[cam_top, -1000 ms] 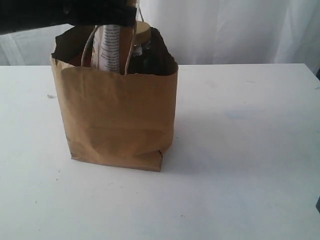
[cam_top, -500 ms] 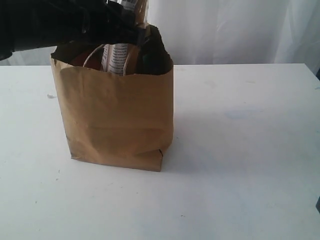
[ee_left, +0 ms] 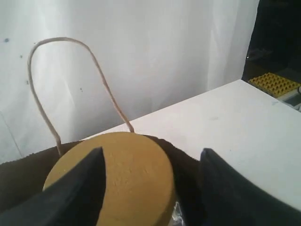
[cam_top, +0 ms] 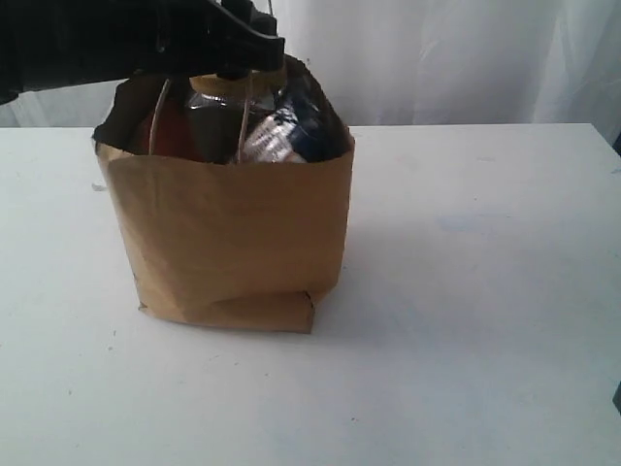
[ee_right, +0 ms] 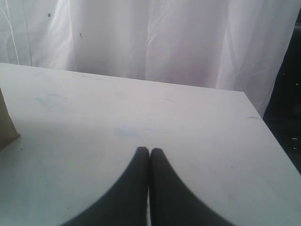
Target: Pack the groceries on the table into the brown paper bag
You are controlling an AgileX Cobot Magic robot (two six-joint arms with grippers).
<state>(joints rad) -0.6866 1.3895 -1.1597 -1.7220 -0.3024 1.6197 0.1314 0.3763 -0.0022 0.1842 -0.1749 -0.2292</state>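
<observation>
The brown paper bag (cam_top: 228,233) stands on the table (cam_top: 466,291), left of the middle. Above its mouth hangs my left gripper (cam_top: 247,44), open. In the left wrist view its gripper (ee_left: 153,153) straddles the gold lid of the nut jar (ee_left: 127,174), the jaws wide and not closed on the lid. A loop handle (ee_left: 70,61) rises behind the jar. A blue-white package (cam_top: 286,131) lies tilted at the bag's right side, and something orange (cam_top: 170,126) shows at its left. My right gripper (ee_right: 149,149) is shut over bare tabletop, holding nothing.
White curtain (cam_top: 437,58) hangs behind the table. A corner of the bag (ee_right: 7,127) shows in the right wrist view. A yellow studded plate (ee_left: 275,84) lies beyond the table's edge.
The long package that stood upright in the bag has dropped and now lies tilted to the right. The left arm came lower over the bag's mouth. The bag's walls shifted a little.
</observation>
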